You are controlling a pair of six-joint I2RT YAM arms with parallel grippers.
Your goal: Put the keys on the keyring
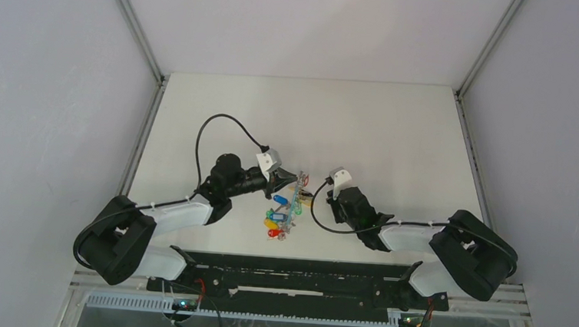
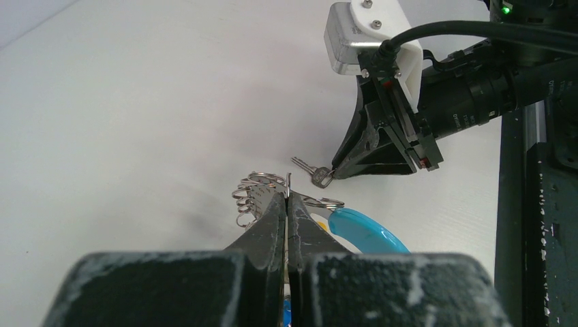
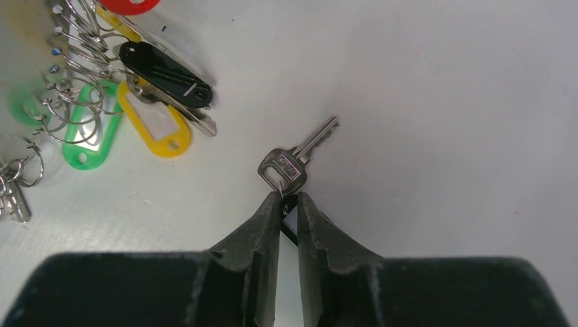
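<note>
Keys first: one key (image 3: 290,160) with a black tag lies alone on the surface (image 1: 396,132), well apart from one bunch of tagged keys (image 3: 153,126) showing red, black, yellow and green. One keyring (image 2: 361,230). The left gripper (image 2: 287,197) is pressed together, pinching its silvery wire. The right gripper (image 3: 290,199) has its jaws nearly together, with the lone key's small ring right at the tips. Whether it is clamped, I cannot tell.

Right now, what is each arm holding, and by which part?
On the left gripper, jaws shut on the wire of the keyring. The right gripper is closing on the loose key by its small ring and tag.
</note>
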